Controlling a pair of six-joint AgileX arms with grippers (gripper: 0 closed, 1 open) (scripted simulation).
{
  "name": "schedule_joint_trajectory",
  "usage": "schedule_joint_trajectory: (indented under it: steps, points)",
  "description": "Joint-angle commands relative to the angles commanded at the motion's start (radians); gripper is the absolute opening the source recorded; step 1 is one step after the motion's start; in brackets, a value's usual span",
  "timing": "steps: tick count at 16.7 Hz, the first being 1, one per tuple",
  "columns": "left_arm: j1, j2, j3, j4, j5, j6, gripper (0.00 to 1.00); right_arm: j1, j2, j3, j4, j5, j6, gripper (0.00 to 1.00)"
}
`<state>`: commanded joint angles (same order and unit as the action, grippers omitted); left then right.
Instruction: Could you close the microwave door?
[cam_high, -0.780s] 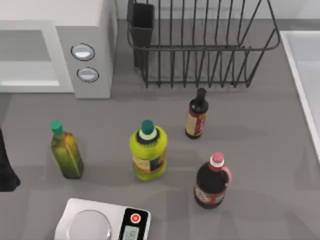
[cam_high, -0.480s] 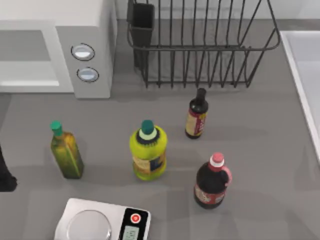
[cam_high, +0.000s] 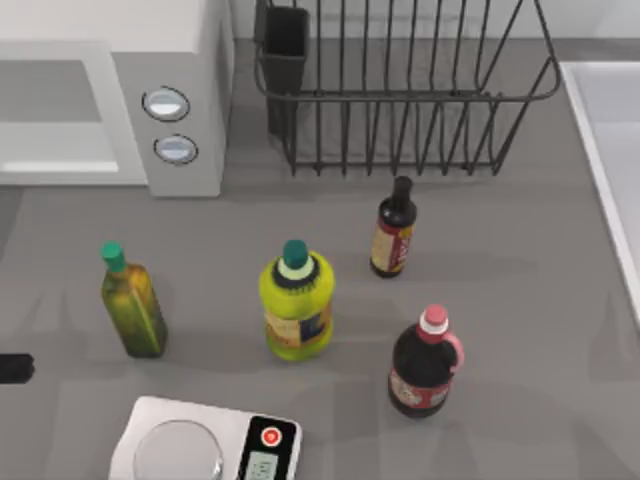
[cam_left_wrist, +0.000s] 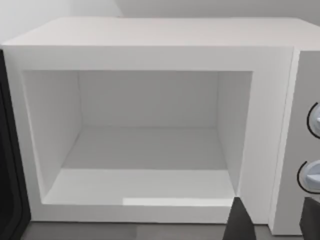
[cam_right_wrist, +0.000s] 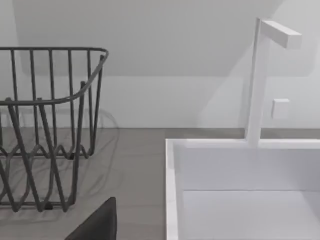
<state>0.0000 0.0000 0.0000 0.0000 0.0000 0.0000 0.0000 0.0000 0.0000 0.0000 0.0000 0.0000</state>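
Half out of the top view now, the left claw (cam_left_wrist: 272, 220), fingers apart, faces the open microwave (cam_left_wrist: 150, 125).

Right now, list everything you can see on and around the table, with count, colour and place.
microwave: 1, white, top view's far left, cavity open
knobs: 2, silver, microwave front
rack: 1, black wire, far middle
sink: 1, white, right edge
faucet: 1, white, behind sink
bottles: 4; green left, yellow-green centre, two dark right
scales: 1, silver, near left
left end effector: dark, facing microwave
right end effector: dark, near rack
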Motion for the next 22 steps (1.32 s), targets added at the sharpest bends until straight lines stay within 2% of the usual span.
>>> schedule_joint_trajectory:
  steps: [1,2,11,17,22]
  points:
    - [0.0,0.0,0.0,0.0,0.0,0.0,0.02,0.0,0.0,0.0,0.0,0.0,0.0,1.0]
    - [0.0,0.0,0.0,0.0,0.0,0.0,0.0,0.0,0.0,0.0,0.0,0.0,0.0,1.0]
    - [-0.003,0.004,0.0,0.004,-0.003,0.0,0.0,0.0,0.0,0.0,0.0,0.0,0.0,1.0]
    - [-0.097,0.139,-0.013,0.153,-0.097,0.002,0.0,0.0,0.0,0.0,0.0,0.0,0.0,1.0]
    - [-0.098,0.142,-0.012,0.157,-0.099,0.002,0.0,0.0,0.0,0.0,0.0,0.0,0.0,1.0]
